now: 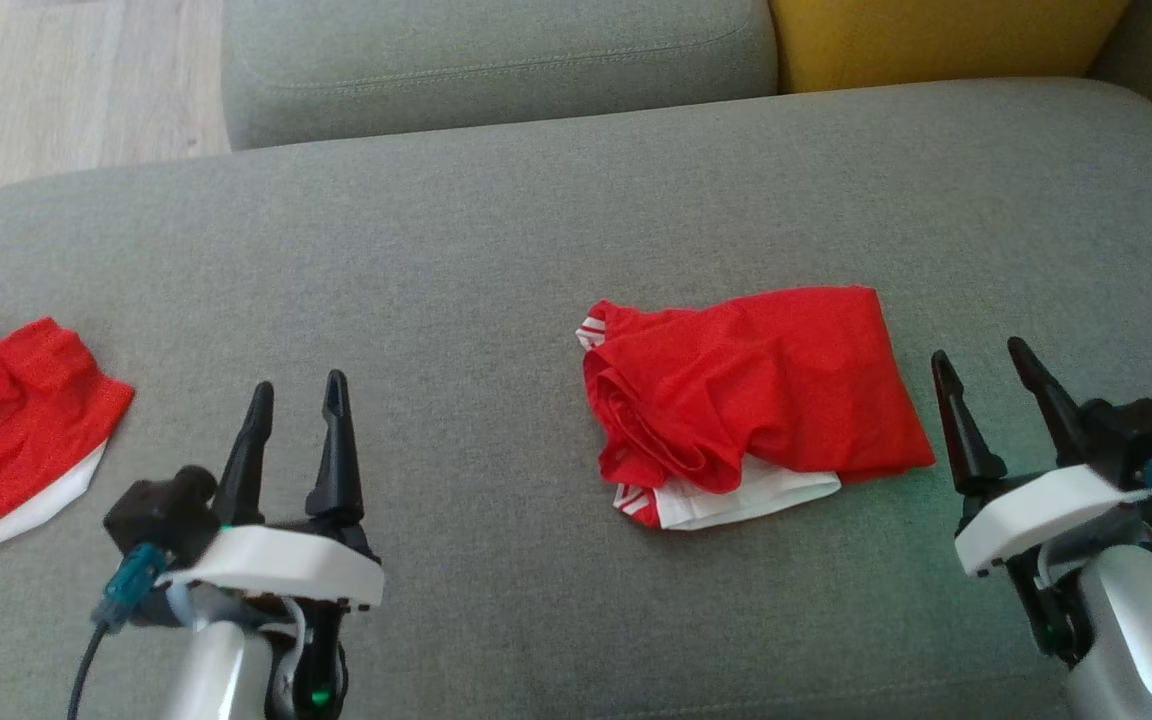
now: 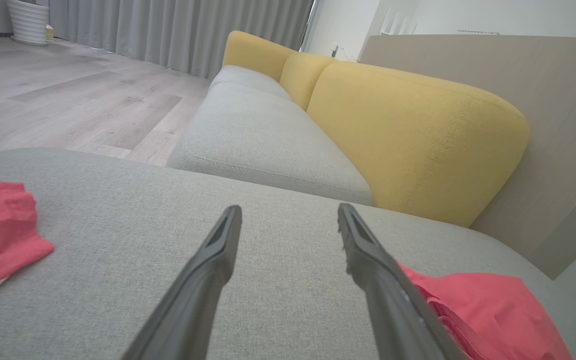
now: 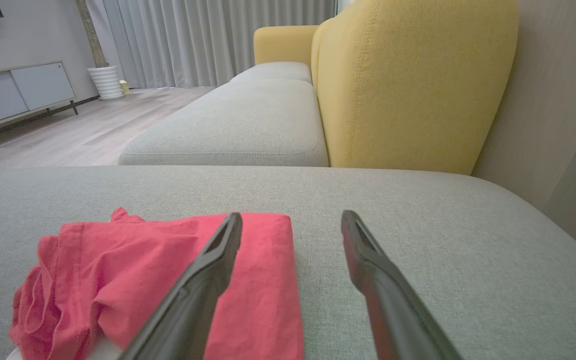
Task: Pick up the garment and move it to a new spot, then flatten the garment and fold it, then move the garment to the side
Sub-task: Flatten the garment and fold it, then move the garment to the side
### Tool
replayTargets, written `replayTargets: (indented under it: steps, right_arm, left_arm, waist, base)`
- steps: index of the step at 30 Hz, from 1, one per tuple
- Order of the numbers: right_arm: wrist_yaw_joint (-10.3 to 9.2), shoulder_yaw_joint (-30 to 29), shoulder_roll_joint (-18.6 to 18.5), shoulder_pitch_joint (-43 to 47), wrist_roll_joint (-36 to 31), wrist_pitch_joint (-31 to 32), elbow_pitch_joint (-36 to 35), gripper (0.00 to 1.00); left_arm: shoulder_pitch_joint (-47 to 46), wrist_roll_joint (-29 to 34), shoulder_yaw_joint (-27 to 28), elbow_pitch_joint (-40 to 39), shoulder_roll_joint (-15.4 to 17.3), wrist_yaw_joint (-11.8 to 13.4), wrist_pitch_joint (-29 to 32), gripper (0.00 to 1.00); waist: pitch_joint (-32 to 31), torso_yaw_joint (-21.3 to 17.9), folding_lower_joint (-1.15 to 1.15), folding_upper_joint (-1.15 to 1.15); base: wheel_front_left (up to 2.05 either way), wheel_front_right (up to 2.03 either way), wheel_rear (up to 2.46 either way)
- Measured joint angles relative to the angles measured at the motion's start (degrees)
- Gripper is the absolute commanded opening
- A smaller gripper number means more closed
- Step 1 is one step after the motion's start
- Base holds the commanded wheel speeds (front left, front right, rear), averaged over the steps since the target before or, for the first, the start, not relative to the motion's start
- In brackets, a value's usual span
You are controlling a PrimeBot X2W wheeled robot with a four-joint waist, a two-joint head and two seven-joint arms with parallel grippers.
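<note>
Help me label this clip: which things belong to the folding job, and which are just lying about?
Job: red garment in the middle; left gripper and right gripper, both open; grey cushion under it.
Lying about: second red garment at the left edge, yellow backrest, wood floor.

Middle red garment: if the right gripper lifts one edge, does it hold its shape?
Probably not: the red garment lies in soft, bunched folds, so it would likely drape and unfold. Thin cloth, so probably light. The white layer showing at its near edge may hang loose.
</note>
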Motion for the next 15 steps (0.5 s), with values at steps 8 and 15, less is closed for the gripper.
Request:
replayTargets:
  steps: [8,15]
  right_arm:
    - [0.00,-1.54,0.25,-0.30,-1.01,-0.22,0.44,1.00]
    - [0.00,-2.18,0.82,-2.57,0.91,3.12,2.36,1.00]
  left_arm:
    - [0.27,-0.01,-0.86,-0.48,0.00,0.13,0.00,1.00]
    - [-0.19,-0.01,-1.77,-0.59,0.01,0.18,0.00,1.00]
  waist:
    - [1.21,-0.03,0.00,0.00]
    - [3.85,0.56,0.00,0.00]
  base:
    - [0.00,0.00,0.00]
    - [0.00,0.00,0.00]
